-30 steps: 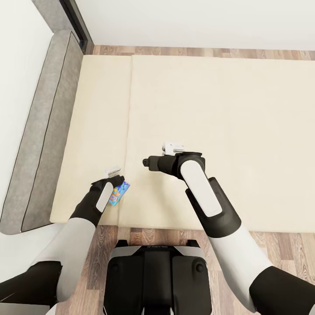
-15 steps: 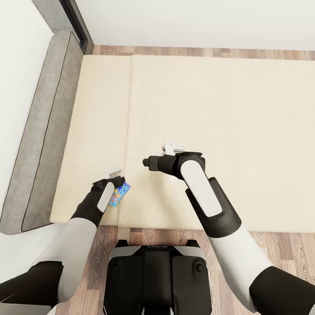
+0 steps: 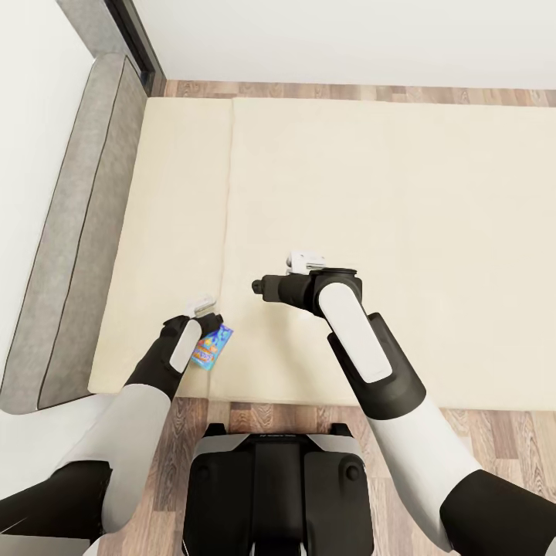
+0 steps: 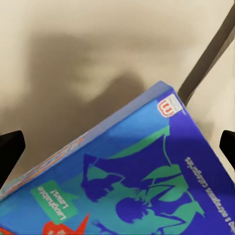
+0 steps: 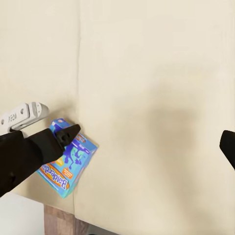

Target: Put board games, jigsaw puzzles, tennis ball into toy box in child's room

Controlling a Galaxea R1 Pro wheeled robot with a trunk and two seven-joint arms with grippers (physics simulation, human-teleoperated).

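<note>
Gripping the blue board game (image 4: 142, 186), left fingers (image 3: 202, 305) hide little of its print.

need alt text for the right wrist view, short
A small blue board game lies near the edge of a cream bed, just beside its lengthwise seam, with the left gripper reaching over the box's upper end. A strip of wood floor shows past the bed's edge.

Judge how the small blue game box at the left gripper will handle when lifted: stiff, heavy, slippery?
The blue game box keeps straight edges and flat faces, so probably stiff card. It is small beside the left gripper, so likely light. Its printed face looks smooth, so it might slip or pivot in a narrow pinch.
</note>
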